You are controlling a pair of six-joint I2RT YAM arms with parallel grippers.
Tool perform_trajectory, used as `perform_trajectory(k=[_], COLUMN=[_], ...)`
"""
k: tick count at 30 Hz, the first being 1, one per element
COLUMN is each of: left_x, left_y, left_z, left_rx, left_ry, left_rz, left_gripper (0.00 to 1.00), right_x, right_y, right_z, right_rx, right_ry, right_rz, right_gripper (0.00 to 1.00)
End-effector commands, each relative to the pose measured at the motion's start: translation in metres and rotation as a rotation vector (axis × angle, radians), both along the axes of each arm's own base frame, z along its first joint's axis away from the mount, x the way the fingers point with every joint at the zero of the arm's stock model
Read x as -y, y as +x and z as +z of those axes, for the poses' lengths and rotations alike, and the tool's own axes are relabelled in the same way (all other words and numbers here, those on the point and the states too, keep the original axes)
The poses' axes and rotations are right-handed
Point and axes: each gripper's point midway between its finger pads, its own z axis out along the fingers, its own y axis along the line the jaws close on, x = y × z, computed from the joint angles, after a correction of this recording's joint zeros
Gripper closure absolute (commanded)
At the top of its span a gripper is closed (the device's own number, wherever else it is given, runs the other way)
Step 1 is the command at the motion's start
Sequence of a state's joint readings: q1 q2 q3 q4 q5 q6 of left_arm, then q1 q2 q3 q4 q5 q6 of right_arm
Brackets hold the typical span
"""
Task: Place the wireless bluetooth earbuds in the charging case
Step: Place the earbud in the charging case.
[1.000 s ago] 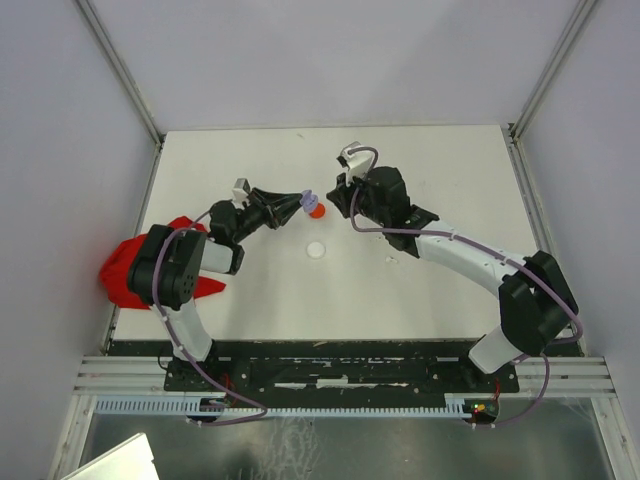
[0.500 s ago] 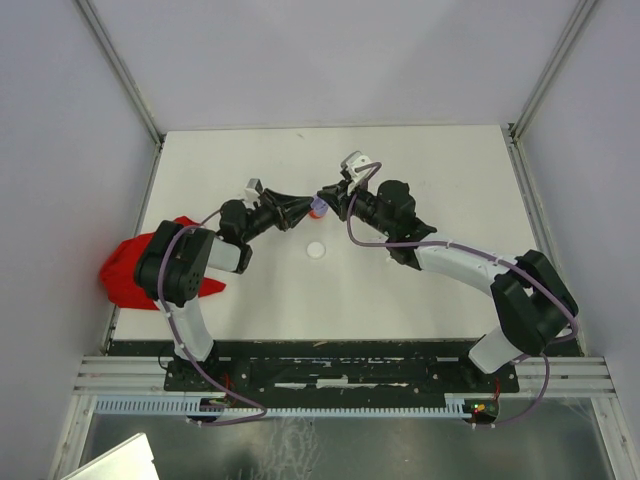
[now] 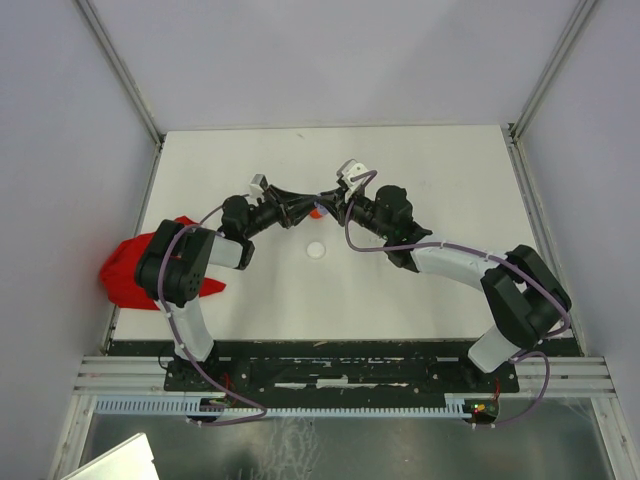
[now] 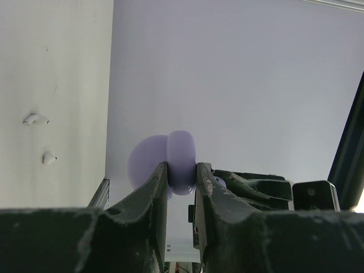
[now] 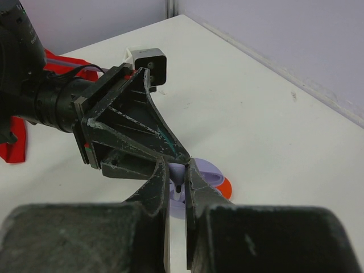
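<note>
Lilac charging case sits mid-frame, pinched by the left gripper; the right gripper nips a lilac earbud just beside it, spare earbuds lying upper left.

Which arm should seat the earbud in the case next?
Right. The right gripper is shut on a small lilac earbud, with its fingertips right at the lilac case. The left gripper is shut on that case and should probably just hold it steady.
</note>
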State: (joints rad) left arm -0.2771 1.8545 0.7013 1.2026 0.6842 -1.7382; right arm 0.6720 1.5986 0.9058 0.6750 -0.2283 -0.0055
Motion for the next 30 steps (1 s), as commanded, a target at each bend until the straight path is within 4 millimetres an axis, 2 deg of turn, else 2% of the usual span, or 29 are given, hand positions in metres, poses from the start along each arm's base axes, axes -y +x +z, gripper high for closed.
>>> perform_trajectory(k=[1,18,30], left_x=[0.004,0.004,0.004], left_y=[-0.003,-0.004,-0.006], left_z=[0.025,0.034,0.037], left_rx=[0.03,0.048,0.056], left_ry=[-0.043,-0.05,-0.047], left_rz=[-0.032,-0.037,-0.042], left_gripper=[0.97,0.97,0.97], right_x=[-0.001,0.004,0.007], right_y=[0.002,0.005,0.009], right_z=[0.015,-0.002,-0.005], right_rx=[0.057,0.044,0.043], right_ry=[0.032,-0.01,-0.007], right_rz=[0.004,-0.021,-0.033], right_gripper=[0.99,0.99,0.98])
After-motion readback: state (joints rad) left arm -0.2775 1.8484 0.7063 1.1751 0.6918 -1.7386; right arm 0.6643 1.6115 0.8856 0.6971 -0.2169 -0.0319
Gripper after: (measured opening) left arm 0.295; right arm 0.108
